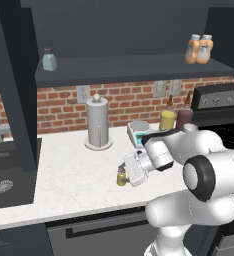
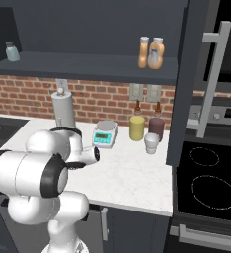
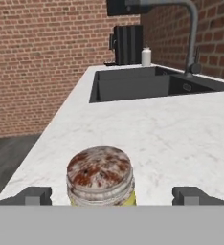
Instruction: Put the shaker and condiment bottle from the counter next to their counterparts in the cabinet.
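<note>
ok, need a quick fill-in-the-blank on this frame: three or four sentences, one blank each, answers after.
1. The small yellow-olive shaker with the dark cap stands on the white marble-look ____.
2. The two-finger gripper has its jaws ____, one tip on each side of the shaker.
3. The pale blue-grey shaker sits on the dark cabinet ____.
4. The white paper-towel roll stands in front of the red ____ wall.

Missing words: counter; open; shelf; brick
</note>
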